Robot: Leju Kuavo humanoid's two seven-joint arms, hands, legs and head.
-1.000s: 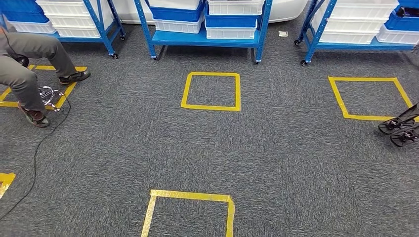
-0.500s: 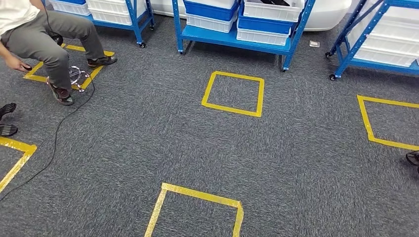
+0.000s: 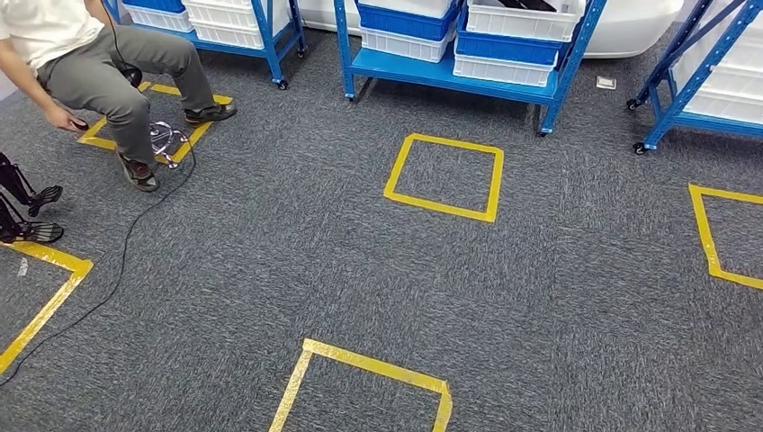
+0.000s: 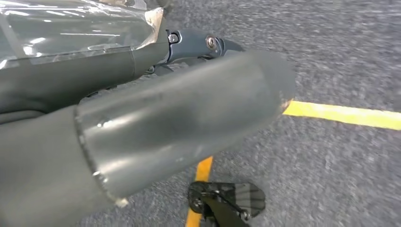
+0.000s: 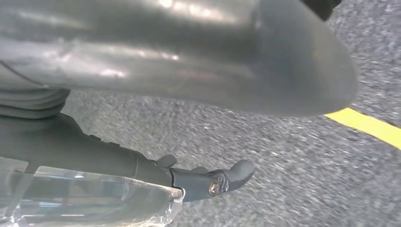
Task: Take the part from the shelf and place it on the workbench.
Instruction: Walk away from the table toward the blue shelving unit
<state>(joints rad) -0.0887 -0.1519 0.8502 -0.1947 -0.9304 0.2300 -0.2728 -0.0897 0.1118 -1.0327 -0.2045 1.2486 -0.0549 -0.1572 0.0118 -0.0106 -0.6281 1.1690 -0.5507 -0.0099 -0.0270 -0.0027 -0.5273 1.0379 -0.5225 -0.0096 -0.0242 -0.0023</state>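
We look down on grey carpet marked with yellow tape squares, and the whole picture has slid since the earlier frames: the camera has turned, not the things. The middle blue shelf now sits further right and a little lower in the head view than half a second ago, and the tape square in front of it has gone with it. The white and blue bins on that shelf are in fuller view; one white bin at the top holds something dark, but we cannot tell whether it is the part. A second shelf stands at the right edge and a third at upper left.

The seated person at upper left shows more fully than before, one hand lowered toward the floor, a black cable trailing across the carpet from beside the feet. At the left edge some dark framework stands near a yellow tape corner.

In the left wrist view our left hand hangs over carpet and a yellow line, the thumb straight and nothing in it; the fingers are mostly hidden. In the right wrist view the right hand likewise hangs over carpet with dark fingers extended and apart, holding nothing.
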